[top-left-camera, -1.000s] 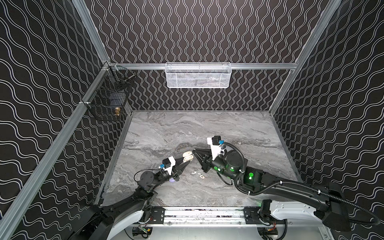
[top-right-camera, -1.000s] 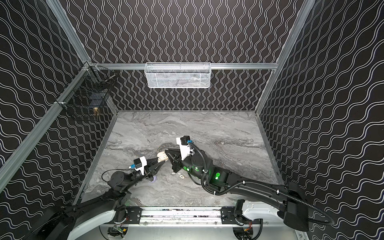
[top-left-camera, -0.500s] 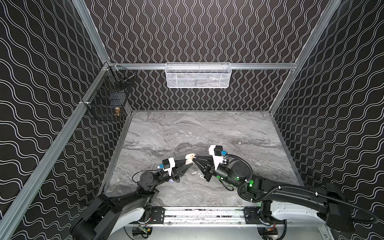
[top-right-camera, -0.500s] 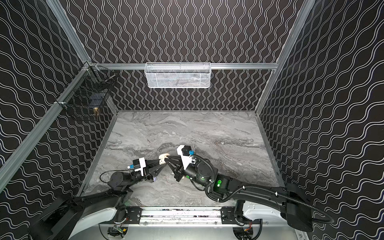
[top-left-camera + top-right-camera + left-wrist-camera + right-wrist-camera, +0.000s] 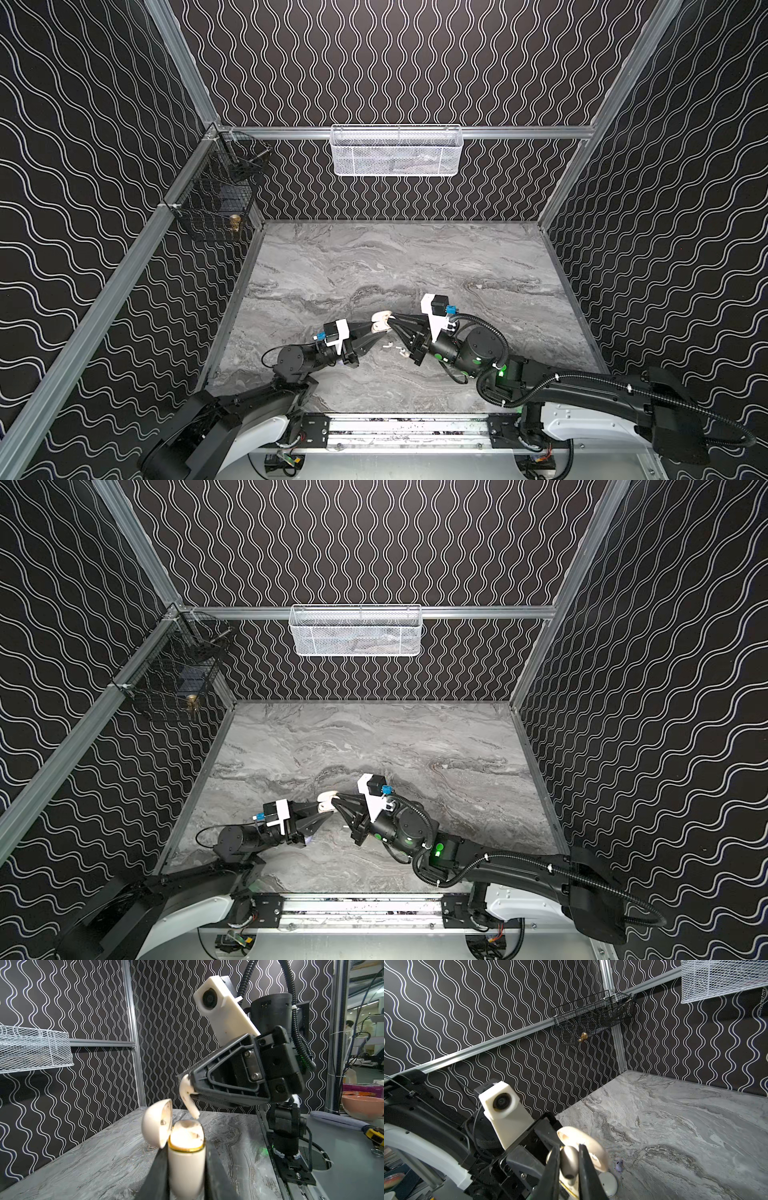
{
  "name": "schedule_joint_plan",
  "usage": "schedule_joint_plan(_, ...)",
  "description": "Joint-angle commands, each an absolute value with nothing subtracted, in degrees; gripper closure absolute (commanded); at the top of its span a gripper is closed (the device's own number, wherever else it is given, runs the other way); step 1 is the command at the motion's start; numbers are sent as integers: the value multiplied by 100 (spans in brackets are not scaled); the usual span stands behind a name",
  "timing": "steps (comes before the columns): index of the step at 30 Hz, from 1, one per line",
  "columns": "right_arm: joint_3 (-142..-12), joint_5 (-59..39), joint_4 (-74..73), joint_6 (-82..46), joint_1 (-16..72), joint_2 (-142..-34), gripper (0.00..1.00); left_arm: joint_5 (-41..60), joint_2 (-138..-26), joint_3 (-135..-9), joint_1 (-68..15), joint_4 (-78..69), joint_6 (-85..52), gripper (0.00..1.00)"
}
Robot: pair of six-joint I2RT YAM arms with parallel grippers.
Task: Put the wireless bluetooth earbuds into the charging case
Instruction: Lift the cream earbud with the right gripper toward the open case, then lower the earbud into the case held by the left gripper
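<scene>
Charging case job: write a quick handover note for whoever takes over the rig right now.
Left gripper: shut on the charging case, lid open.
Right gripper: shut on a white earbud, stem tip just above the case opening.
Done: case opened, earbud picked up; whether one is already seated is unclear.
Left: seat this earbud; loose white earbuds and a lavender earbud lie on the table.

No legible text, labels or numbers anywhere.
</scene>
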State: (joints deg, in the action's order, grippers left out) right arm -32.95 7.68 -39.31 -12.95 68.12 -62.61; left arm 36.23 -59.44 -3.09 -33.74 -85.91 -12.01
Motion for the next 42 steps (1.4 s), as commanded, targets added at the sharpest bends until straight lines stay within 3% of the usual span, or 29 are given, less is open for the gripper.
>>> schedule_joint_plan(1,-3253,821,-4346,-1274,6812,-6268,86,3757,-5908,-371,-3382,-8859,-1283,100)
schedule_joint_plan(29,-3032,926,-4649,-1060,6818,-6218,90,3771,-5756,-343,-3475,-8864,-1221,100)
schedule_joint_plan(42,-3521,593,-4817,-916,7046,-6640,90,3608,-5840,-329,-3475,-8834,-1191,100)
